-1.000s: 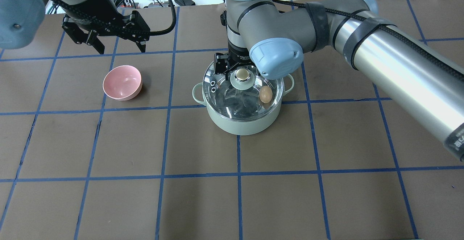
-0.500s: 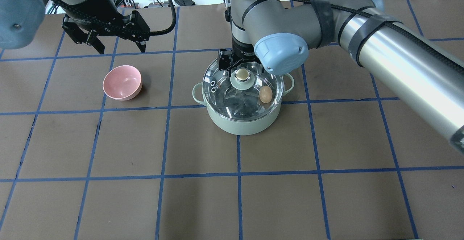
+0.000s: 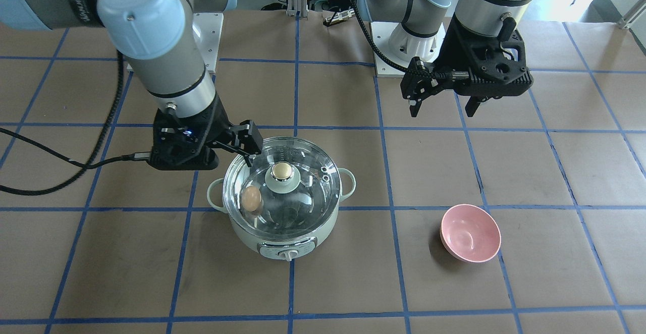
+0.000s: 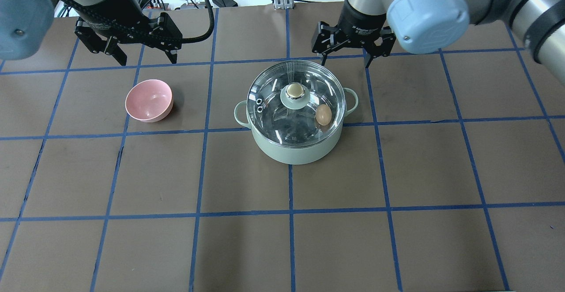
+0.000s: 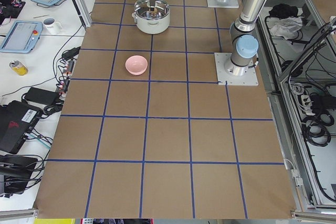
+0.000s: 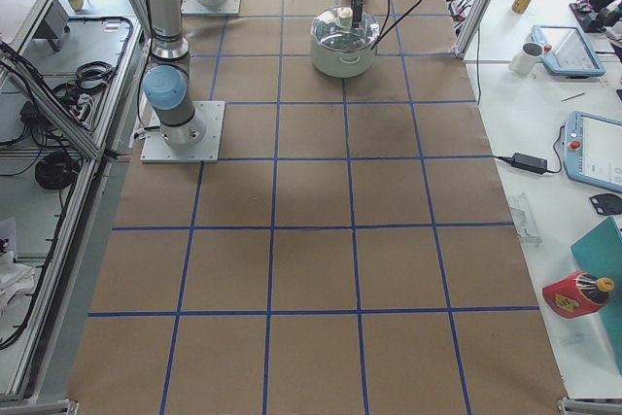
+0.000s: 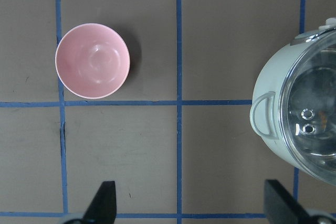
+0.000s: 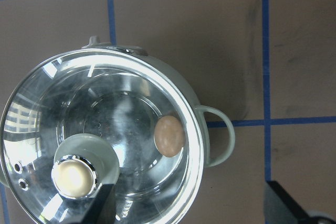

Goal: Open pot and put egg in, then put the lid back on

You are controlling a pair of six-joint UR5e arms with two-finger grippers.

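pink bowl (image 4: 148, 100), brown table (image 4: 335, 248), blue grid lines (image 4: 291, 211)

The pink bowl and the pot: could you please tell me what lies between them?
Nothing does: in the overhead view the stretch from the pink bowl to the pot is bare table, crossed only by one blue tape line.

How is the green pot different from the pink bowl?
The pot is mint green and bigger; the bowl is pink and smaller. The pot wears a glass lid; the bowl is open. An egg lies in the pot; the bowl looks empty. Both are round and sit upright on the table.
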